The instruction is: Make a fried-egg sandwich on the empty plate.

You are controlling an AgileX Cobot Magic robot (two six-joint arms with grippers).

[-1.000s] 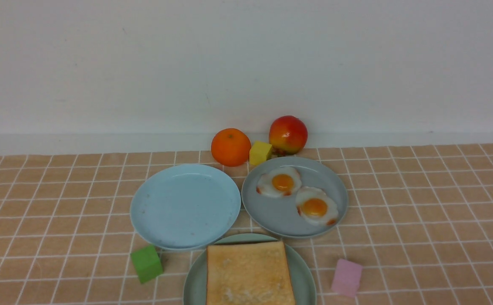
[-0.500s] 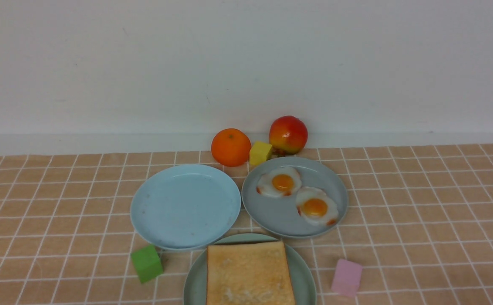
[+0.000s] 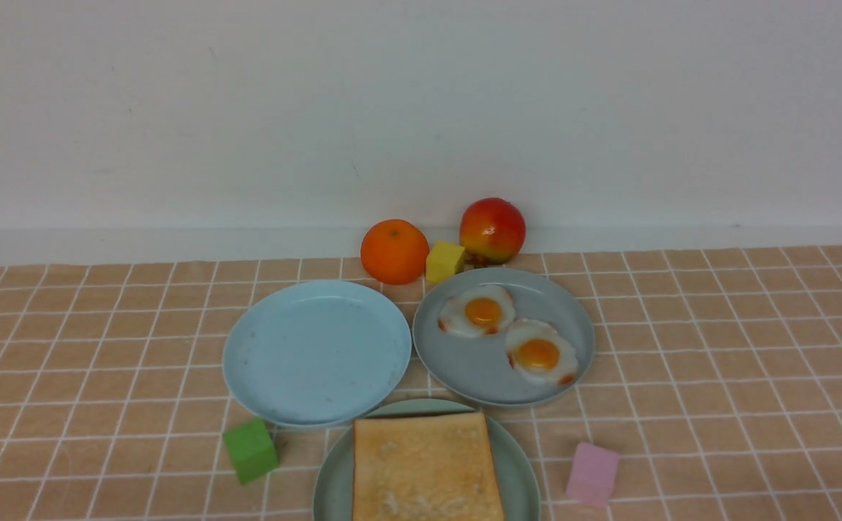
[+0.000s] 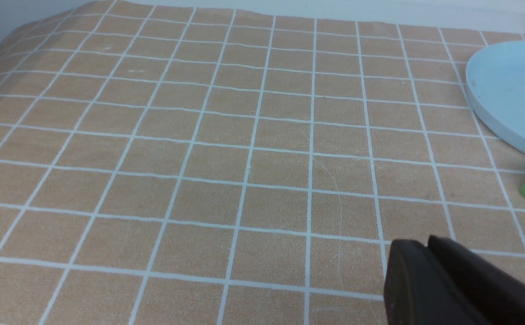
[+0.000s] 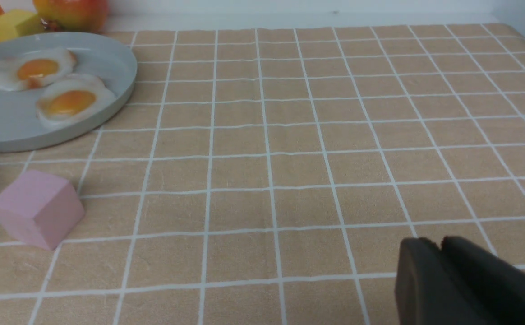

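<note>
"Toast (image 3: 427, 470) is lying flat on the grey-green plate (image 3: 519, 474), nearest us. What's worrying you?"

"Its near edge is running out of the front view. Perhaps a second slice is hiding beneath; I'm not managing to tell from here. If so, a deep grip could be lifting both together, while a shallow one could be slipping off the crust."

"And the eggs?"

"The nearer fried egg (image 3: 539, 354) and the farther fried egg (image 3: 482, 311) are resting close together on the grey plate (image 3: 457, 373). Fingers coming in wide could be nudging the wrong one or catching the rim."

"Where's the sandwich going?"

"The light-blue plate (image 3: 316, 354) is sitting empty, left of the eggs. An off-centre first slice would be leaving the egg and top slice leaning. The green block (image 3: 251, 450) is sitting just beside that plate, so a low left arm could be bumping it."

"Grippers?"

"The left gripper (image 4: 418, 246) and right gripper (image 5: 438, 246) are keeping their tips together, holding nothing. Reaching without parting them would be pushing food, not gripping it."
</note>
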